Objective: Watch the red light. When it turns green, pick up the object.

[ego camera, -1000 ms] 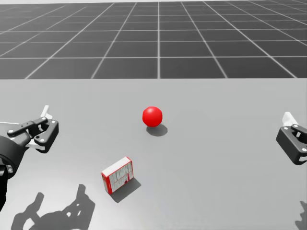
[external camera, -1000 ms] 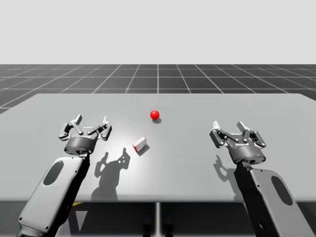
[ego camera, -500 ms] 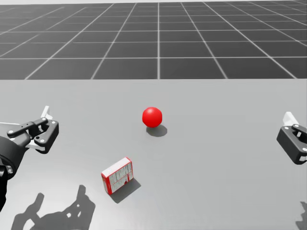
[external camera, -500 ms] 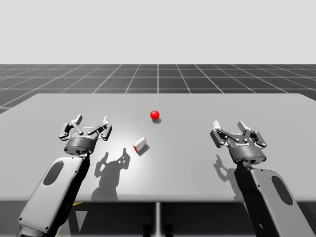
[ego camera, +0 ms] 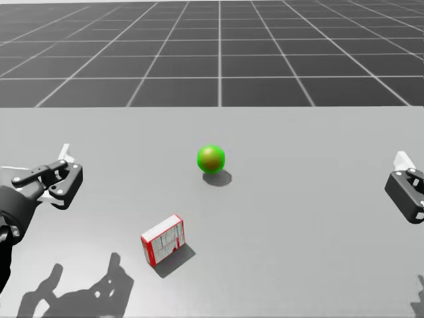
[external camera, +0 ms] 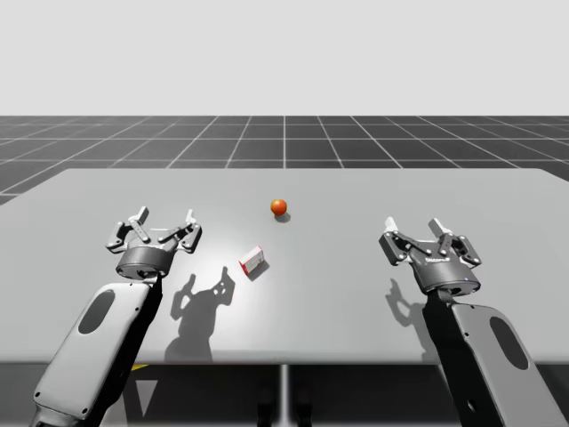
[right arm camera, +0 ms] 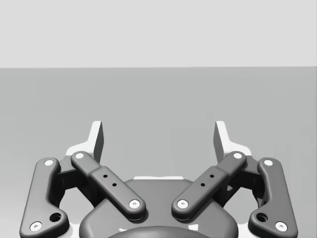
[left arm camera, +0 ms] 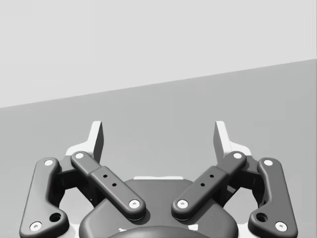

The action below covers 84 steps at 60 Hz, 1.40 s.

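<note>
**While the light reads green, the box sits untouched**

Though my left gripper (external camera: 164, 221) hovers at the left of the high view, fingers spread apart and nothing between them, it is the nearer of the two to the red-and-white box (external camera: 252, 260). That box sits on the table (external camera: 356, 191) a little left of the frame's centre, apart from both grippers and skewed to the table's edges. Just right of it and higher in the frame sits the light (ego camera: 211, 159). At the right my right gripper (external camera: 413, 227) hovers over the table, fingers likewise apart and empty, well apart from the box.

I judge the waiting step to be at its end and the pick-up not yet begun. The next move seems to fall to my left arm; it would need to reach rightward over the box, turn the wrist to match the skew, come down with the fingers either side, then close.

The views disagree on the signal: the high view renders the light orange, while the head view gives it a green rim round an orange-brown core, so the head view carries the cue. The head view also shows the box's pale printed face and red edges, which the high view leaves small and vague. Each wrist view looks along its own spread fingers at grey table, settling that both grippers are open.
</note>
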Motion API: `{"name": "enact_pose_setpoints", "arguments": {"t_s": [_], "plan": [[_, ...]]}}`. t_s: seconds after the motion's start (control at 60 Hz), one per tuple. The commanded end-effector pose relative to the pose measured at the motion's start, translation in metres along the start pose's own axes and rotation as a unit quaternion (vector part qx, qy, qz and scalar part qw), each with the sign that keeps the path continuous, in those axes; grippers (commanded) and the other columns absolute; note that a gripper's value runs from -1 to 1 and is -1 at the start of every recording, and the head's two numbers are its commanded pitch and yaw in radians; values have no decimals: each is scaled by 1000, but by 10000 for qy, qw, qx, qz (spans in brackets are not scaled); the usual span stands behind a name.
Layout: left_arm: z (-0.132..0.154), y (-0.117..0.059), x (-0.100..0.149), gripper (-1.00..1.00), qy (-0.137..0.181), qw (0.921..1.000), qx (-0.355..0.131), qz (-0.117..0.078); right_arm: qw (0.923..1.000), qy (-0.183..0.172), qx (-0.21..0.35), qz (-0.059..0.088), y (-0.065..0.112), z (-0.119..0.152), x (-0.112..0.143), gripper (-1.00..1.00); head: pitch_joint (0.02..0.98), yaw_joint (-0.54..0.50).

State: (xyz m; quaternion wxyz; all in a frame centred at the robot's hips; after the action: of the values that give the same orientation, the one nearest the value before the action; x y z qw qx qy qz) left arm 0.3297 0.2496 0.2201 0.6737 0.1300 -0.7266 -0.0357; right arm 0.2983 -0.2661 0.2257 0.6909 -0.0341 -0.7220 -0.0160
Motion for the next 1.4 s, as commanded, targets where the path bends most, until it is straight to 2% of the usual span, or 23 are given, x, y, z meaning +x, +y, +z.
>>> {"name": "enact_pose_setpoints", "arguments": {"t_s": [0.017, 0.25, 0.467, 0.55, 0.583, 0.65, 0.717, 0.783, 0.85, 0.917, 0.967, 1.033, 1.083, 1.117, 1.15, 1.2, 1.267, 1.317, 1.4], "plan": [[0, 0, 0, -1000, 3, 10000, -1, -2, 10000, 2, 1, -1, 0, 0, 0, -1000, 623, 33], [0, 0, 0, -1000, 14, 10000, -43, -8, 10000, -2, 6, 6, 0, 0, 0, -1000, 776, 93], [0, -1, 0, -1000, 2, 10000, -86, -30, 10000, 9, 19, 15, 1, 1, 0, -1000, 822, 156], [0, -2, 0, -1000, 16, 9999, -135, 31, 10000, 13, 23, 18, 2, 1, 0, -1000, 823, 164], [1, -3, 1, -1000, 59, 9995, -274, 112, 10000, 13, 24, 22, 2, 0, 0, -1000, 821, 167], [3, -6, 4, -1000, 15, 9992, -368, 122, 10000, 6, 27, 28, 2, 0, 0, -1000, 823, 167], [5, -7, 8, -1000, 18, 9981, -532, 322, 10000, -2, 25, 29, 2, 0, 0, -1000, 824, 166], [10, -6, 16, -1000, 27, 9962, -772, 409, 10000, -1, 10, 30, 2, 0, 0, -1000, 822, 166], [18, -4, 26, -1000, 95, 9923, -1127, 502, 10000, 10, -3, 26, 1, 0, 0, -1000, 820, 169], [31, -2, 36, -1000, 139, 9823, -1781, 564, 10000, 9, 2, 25, 1, 0, 0, -1000, 818, 176], [39, 0, 39, -1000, 160, 9750, -2148, 546, 10000, 6, 6, 30, 1, 0, 0, -1000, 819, 181], [50, 4, 41, -1000, 286, 9636, -2584, 627, 10000, 14, 2, 33, 0, 0, 0, -1000, 821, 183], [55, 5, 39, -1000, 299, 9608, -2699, 556, 10000, 17, -1, 31, 0, 0, 0, -1000, 821, 185], [61, 7, 36, -1000, 346, 9552, -2888, 544, 10000, 19, -6, 28, 0, 0, 0, -1000, 821, 185], [65, 7, 32, -1000, 222, 9514, -3018, 577, 10000, 17, -7, 26, 0, 0, 0, -1000, 821, 186], [69, 7, 25, -1000, 262, 9500, -3072, 487, 10000, 13, -5, 25, -1, 0, 0, -1000, 820, 187], [73, 5, 16, -1000, 288, 9468, -3170, 472, 10000, 13, -4, 29, -1, 0, 0, -1000, 821, 189], [75, 1, 4, -1000, 315, 9455, -3220, 362, 10000, 16, -3, 29, -1, 0, 0, -1000, 821, 188], [76, -5, -16, -1000, 449, 9405, -3336, 464, 10000, 13, -7, 21, -2, -1, 0, -1000, 819, 182]]}}
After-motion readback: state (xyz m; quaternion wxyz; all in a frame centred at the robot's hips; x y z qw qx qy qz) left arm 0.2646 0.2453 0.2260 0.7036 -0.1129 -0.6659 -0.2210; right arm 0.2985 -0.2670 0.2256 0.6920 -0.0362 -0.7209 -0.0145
